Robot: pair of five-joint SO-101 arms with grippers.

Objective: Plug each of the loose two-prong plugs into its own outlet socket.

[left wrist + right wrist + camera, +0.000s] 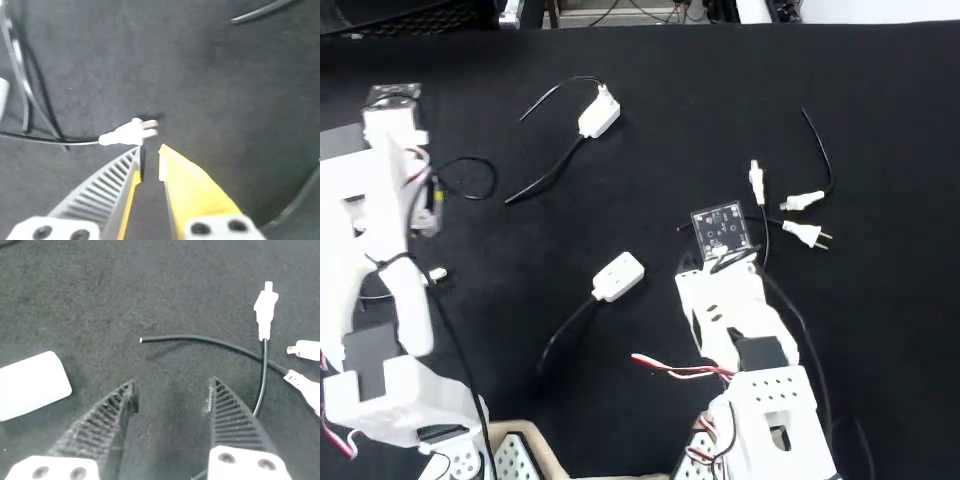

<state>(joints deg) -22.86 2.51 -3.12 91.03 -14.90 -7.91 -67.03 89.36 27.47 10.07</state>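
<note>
A small white two-prong plug (131, 131) on a thin black cord lies just past the tips of my left gripper (150, 159), whose fingers are almost together with nothing between them. The same plug (438, 273) rests beside the left arm (380, 250). My right gripper (172, 390) hovers open over bare black cloth. Ahead of it are one plug (265, 302) and two more (306, 349), seen from above as a cluster of three plugs (757, 180) (803, 201) (807, 235). Two white outlet sockets (598, 117) (618, 276) lie mid-table; one socket (32, 385) is near the right gripper.
Loose black cords trail from the sockets and plugs across the black cloth. A cut cord end (141, 340) lies just ahead of the right fingers. A cord loop (470, 178) sits near the left arm. Red and white wires (670, 368) run by the right arm's base.
</note>
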